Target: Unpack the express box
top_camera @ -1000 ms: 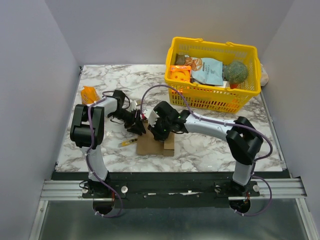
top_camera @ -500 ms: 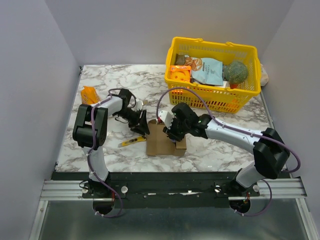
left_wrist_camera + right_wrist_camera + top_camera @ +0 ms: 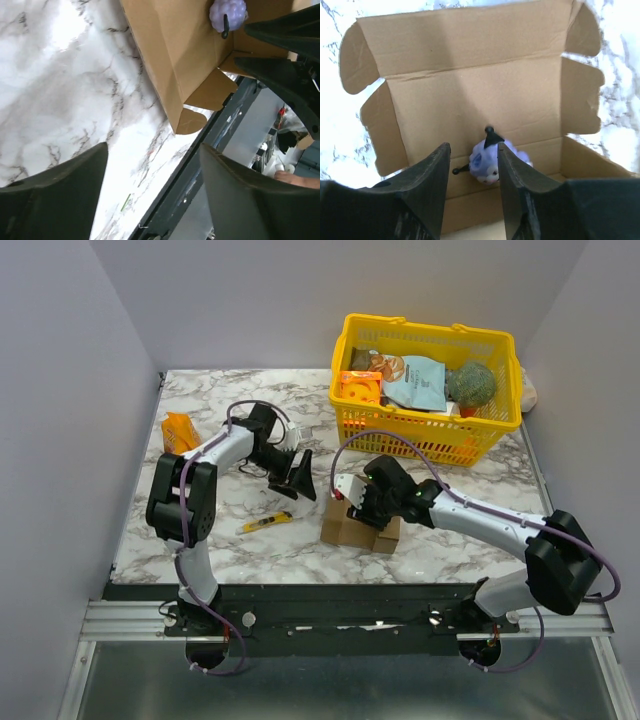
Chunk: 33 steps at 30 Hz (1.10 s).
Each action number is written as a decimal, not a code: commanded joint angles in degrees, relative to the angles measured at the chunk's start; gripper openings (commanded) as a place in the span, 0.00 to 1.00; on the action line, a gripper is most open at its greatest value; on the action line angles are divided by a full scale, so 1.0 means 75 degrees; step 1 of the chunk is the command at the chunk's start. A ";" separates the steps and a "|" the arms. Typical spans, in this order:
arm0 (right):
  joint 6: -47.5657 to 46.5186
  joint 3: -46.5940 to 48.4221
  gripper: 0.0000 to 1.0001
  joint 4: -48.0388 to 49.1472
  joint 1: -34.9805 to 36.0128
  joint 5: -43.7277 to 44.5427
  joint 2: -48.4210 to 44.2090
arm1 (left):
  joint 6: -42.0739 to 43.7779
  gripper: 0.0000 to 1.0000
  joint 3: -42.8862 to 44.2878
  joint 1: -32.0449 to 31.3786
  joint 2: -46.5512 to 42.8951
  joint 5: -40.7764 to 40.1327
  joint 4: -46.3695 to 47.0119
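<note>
Cardboard box (image 3: pixel 358 528) has slid right, lid now open. Right gripper (image 3: pixel 472 152), fingers spread, hovers over the purple toy (image 3: pixel 492 160) inside, seemingly ready to lift it. Left gripper (image 3: pixel 152 160) has backed off, released.

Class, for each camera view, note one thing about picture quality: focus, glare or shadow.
Right wrist: the fingers are dark and out of focus, the express box is sharp, and the marble table beside it is washed out to white. Left wrist: blurred dark fingers, with a glare patch on the marble at upper left. Top external: even light, soft shadows, all in focus.
</note>
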 commanded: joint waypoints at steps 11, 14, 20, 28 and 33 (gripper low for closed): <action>-0.0794 0.0198 0.56 0.0121 -0.0028 0.0064 -0.0400 | -0.2131 0.99 -0.0359 -0.0704 0.0219 -0.0163 0.2422; -0.0735 0.0128 0.56 0.0121 -0.0028 0.0075 -0.0470 | -0.2342 0.98 -0.0218 -0.0716 0.0560 0.0223 0.2726; -0.0699 0.0163 0.56 0.0121 -0.0016 0.0169 -0.0506 | -0.2565 0.82 -0.0322 -0.0821 0.1123 0.0353 0.3067; -0.0699 0.0198 0.56 0.0156 -0.0028 0.0158 -0.0412 | -0.2800 0.59 -0.0393 -0.0939 0.1534 0.0681 0.3746; -0.0641 0.0210 0.57 0.0238 -0.0028 0.0158 -0.0365 | -0.2765 0.33 -0.0311 -0.0951 0.1827 0.0798 0.3817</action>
